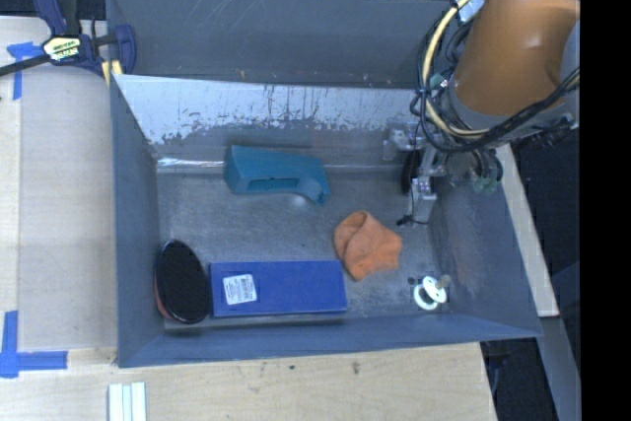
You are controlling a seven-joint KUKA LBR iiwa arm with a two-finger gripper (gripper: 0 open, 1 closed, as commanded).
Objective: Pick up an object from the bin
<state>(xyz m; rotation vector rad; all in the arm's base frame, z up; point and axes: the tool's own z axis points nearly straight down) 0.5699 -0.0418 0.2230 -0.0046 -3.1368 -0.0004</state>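
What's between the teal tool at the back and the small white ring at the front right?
In the camera view, a crumpled orange cloth lies between the teal tool and the white ring, touching neither.

- Back centre of bin (138, 212): tool (271, 173).
- Along front wall: box (278, 288), with oval case (182, 283) touching its left end.
- Right of centre: cloth (367, 246), with gripper (419, 207) just beside, to its right.
- Front right corner: ring (430, 292).
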